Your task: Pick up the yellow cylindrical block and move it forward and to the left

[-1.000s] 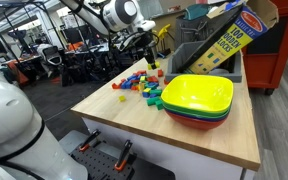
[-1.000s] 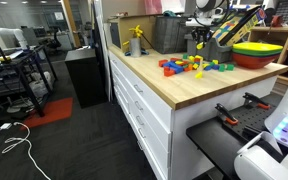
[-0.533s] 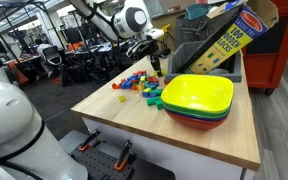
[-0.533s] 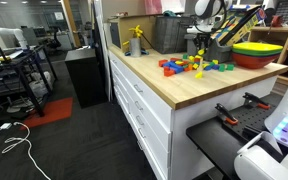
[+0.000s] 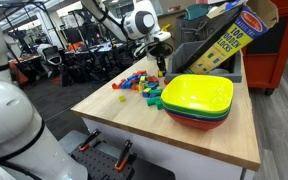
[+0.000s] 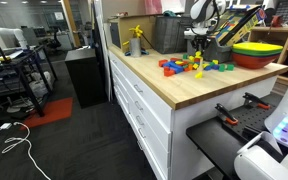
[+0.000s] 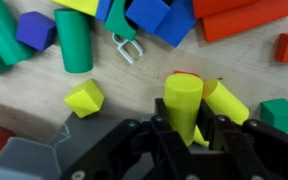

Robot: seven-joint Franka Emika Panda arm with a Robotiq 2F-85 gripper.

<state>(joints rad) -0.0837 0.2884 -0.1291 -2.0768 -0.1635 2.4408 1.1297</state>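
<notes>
In the wrist view my gripper (image 7: 184, 122) is shut on the yellow cylindrical block (image 7: 182, 95), which stands upright between the two fingers (image 7: 162, 128) just above the wooden table. A second yellow cylinder (image 7: 230, 104) lies on the table right behind it, next to a red block (image 7: 188, 75). In both exterior views my gripper (image 5: 160, 66) (image 6: 198, 44) hangs over the far side of the pile of coloured blocks (image 5: 139, 82) (image 6: 189, 66). The held block shows as a small yellow shape in one of them.
A stack of bowls with a large yellow one on top (image 5: 197, 95) (image 6: 259, 50) stands beside the pile. A blocks box (image 5: 229, 40) leans behind it. A flat-sided yellow block (image 7: 85, 97) and a green cylinder (image 7: 72, 40) lie near the gripper. A lone yellow block (image 5: 121, 98) sits apart.
My gripper has moved with the yellow block in it, to the right in one exterior view, towards the bowls and box. The blocks on the table have not moved.
</notes>
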